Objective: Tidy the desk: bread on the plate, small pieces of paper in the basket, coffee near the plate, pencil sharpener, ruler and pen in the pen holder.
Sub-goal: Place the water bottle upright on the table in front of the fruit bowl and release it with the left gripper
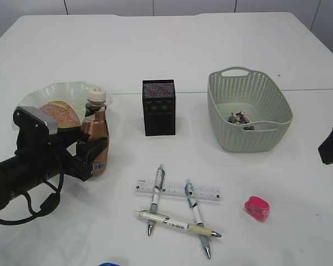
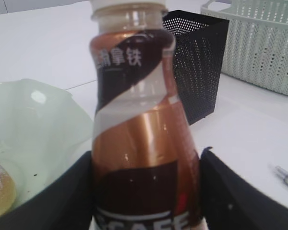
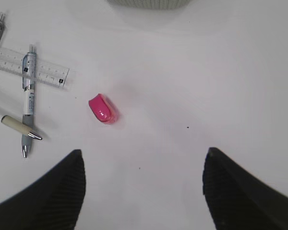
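Note:
The brown coffee bottle [image 1: 95, 130] stands upright on the table against the plate's [image 1: 72, 88] right edge. My left gripper [image 1: 91, 158] holds it low down, a finger lying against each side of the bottle [image 2: 139, 143]. Bread [image 1: 61, 113] lies on the plate. Small pieces of paper [image 1: 241, 118] sit in the green basket [image 1: 266, 138]. The clear ruler [image 1: 177, 191] lies under two pens [image 1: 156, 197], near the pink pencil sharpener [image 1: 257, 208]. The black mesh pen holder [image 1: 159, 107] stands mid-table. My right gripper [image 3: 144, 187] hangs open, holding nothing, with the sharpener [image 3: 103, 109] ahead to its left.
The pen holder [image 2: 199, 62] stands just behind and right of the bottle, with the basket [image 2: 259, 43] beyond it. A small blue object [image 1: 108, 264] peeks in at the table's front edge. Bare white table lies right of the sharpener.

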Controlling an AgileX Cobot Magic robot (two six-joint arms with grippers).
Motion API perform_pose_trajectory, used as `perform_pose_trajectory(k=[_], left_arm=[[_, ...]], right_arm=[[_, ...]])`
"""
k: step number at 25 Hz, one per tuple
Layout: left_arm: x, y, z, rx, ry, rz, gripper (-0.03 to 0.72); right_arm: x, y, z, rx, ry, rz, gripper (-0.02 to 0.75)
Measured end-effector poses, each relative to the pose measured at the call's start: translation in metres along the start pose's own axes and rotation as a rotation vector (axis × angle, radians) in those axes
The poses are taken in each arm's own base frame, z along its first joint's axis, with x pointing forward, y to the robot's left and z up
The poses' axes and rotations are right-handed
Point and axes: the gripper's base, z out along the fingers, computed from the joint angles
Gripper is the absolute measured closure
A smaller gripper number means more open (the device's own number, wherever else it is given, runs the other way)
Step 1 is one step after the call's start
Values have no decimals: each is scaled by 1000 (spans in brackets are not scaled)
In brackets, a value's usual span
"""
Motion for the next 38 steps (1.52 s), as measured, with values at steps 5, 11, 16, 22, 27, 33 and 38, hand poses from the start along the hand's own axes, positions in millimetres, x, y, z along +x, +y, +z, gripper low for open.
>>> perform_pose_trajectory(k=[5, 11, 16, 22, 27, 33, 38], left_arm=[[-7, 1, -2, -5, 24, 19, 172], [-5, 1, -3, -8, 63, 26, 131], [-6, 1, -3, -8, 67, 28, 126], [-27, 1, -6, -14, 11, 54, 126], [-42, 0, -10, -13, -31, 74, 126], [-72, 0, -17, -20, -121, 110, 126], [-94, 1, -25, -56, -190, 121, 126]], right_arm=[[0, 0, 0, 3, 0, -2, 181], [0, 0, 0, 3, 0, -3, 182], [0, 0, 0, 5, 0, -4, 183], [0, 0, 0, 5, 0, -4, 183], [0, 0, 0, 5, 0, -4, 183], [0, 0, 0, 5, 0, -4, 183], [0, 0, 0, 5, 0, -4, 183]])
